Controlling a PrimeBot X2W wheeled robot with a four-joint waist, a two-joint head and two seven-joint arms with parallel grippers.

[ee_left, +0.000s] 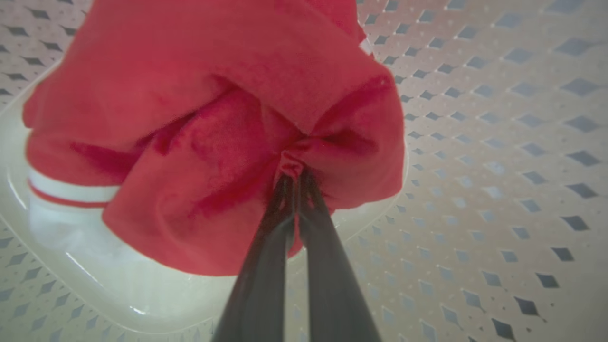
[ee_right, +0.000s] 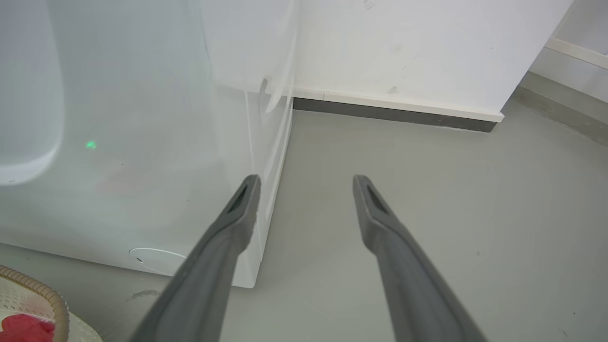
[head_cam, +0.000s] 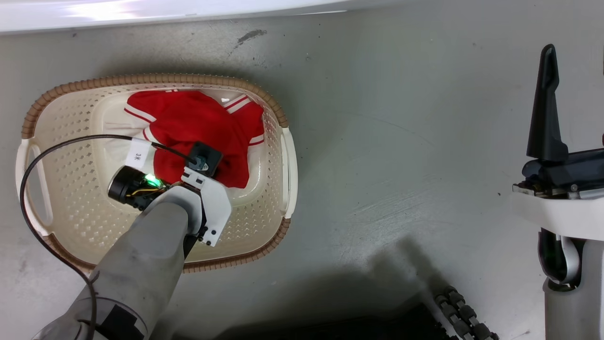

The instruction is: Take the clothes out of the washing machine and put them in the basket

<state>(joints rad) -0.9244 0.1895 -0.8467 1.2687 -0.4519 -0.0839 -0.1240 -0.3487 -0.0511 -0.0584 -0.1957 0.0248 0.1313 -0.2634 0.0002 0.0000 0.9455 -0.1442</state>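
Note:
The cream basket (head_cam: 71,189) with a brown rim stands on the floor at the left of the head view. The red clothes (head_cam: 198,127) with white stripe trim lie bunched inside it. My left arm reaches down into the basket, and its wrist (head_cam: 207,193) covers the fingers there. In the left wrist view my left gripper (ee_left: 295,173) is shut on a pinched fold of the red clothes (ee_left: 199,142), above the basket's base (ee_left: 85,266). My right gripper (ee_right: 306,183) hangs open and holds nothing, off to the right, beside the white washing machine (ee_right: 118,142).
The washing machine's white lower edge (head_cam: 141,12) runs along the top of the head view. A black cable (head_cam: 28,198) loops over the basket's left side. My base with its rollers (head_cam: 465,314) sits at the bottom. A wall with a dark skirting (ee_right: 394,111) stands behind the machine.

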